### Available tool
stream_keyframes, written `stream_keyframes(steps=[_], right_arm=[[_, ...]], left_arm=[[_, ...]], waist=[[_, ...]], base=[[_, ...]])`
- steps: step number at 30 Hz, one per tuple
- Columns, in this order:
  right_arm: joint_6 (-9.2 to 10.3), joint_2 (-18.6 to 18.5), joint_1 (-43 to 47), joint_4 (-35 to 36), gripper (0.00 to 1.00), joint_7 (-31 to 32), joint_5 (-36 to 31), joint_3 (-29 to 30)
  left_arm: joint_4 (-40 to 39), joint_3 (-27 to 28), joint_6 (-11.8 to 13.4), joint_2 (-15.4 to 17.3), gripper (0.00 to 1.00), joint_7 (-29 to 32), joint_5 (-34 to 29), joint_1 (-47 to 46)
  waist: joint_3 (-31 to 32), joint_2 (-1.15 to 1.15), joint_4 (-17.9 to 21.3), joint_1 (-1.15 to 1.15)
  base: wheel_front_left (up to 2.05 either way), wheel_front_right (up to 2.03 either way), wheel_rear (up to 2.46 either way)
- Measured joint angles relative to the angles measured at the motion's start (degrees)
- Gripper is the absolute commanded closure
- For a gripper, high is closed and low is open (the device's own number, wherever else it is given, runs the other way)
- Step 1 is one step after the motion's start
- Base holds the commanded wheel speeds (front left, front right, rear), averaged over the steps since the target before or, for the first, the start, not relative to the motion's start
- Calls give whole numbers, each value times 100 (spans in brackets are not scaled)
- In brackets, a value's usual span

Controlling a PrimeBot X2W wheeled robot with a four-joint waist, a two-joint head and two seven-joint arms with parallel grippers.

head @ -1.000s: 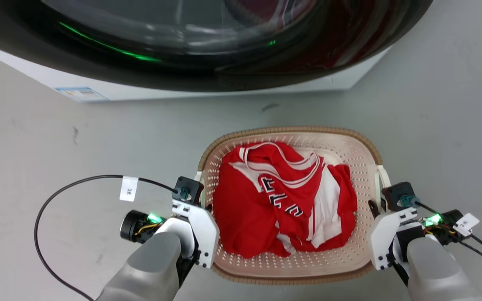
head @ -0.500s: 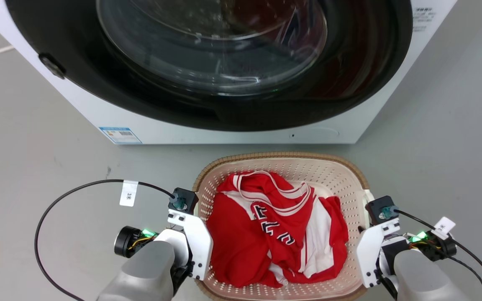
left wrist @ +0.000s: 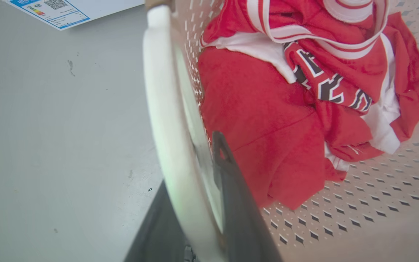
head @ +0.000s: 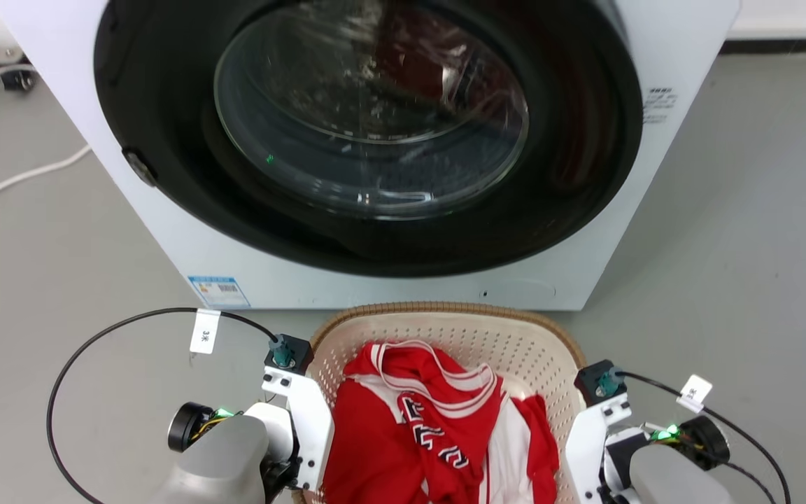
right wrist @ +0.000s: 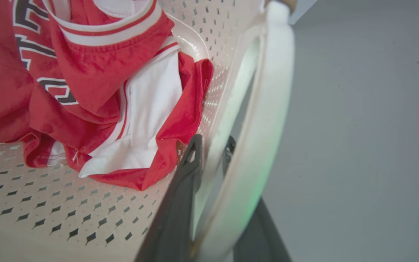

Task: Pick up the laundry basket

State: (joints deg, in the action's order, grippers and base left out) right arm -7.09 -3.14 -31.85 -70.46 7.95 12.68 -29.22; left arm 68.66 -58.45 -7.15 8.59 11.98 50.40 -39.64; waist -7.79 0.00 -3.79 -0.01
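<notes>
Because the laundry basket [head: 445, 309] is thin perforated plastic holding only a red jersey [head: 410, 434], expect it to be light but flexible; the walls may bow if the lift is uneven; take hold at the thin white side handles. The basket sits before the washing machine [head: 669, 140], between both arms. Left gripper [left wrist: 195, 182]: fingers nearly closed, one inside the wall, one outside the left handle [left wrist: 162, 109], clamping it; right gripper [right wrist: 213, 153]: the same on the right handle [right wrist: 271, 102].

- The cream perforated plastic laundry basket [head: 445, 309] sits before the white front-loading washing machine [head: 662, 175].
- A crumpled red-and-white jersey [head: 382, 455] lies in it.
- My left claw [left wrist: 191, 163] straddles its left handle [left wrist: 164, 109]; my right claw [right wrist: 213, 145], its right handle [right wrist: 273, 91].
</notes>
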Motion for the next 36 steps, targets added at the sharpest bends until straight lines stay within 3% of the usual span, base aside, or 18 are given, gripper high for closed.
stream_keyframes(steps=[12,36], right_arm=[[3,-10,214,2,100,348,825,-817],[4,-19,175,-182,100,419,1680,-1738]], left_arm=[[-158,-366,1,159,100,360,386,262],[-164,-868,1,225,100,521,946,294]], waist=[[656,0,50,-1],[838,0,165,0]], base=[[0,0,0],[0,0,0]])
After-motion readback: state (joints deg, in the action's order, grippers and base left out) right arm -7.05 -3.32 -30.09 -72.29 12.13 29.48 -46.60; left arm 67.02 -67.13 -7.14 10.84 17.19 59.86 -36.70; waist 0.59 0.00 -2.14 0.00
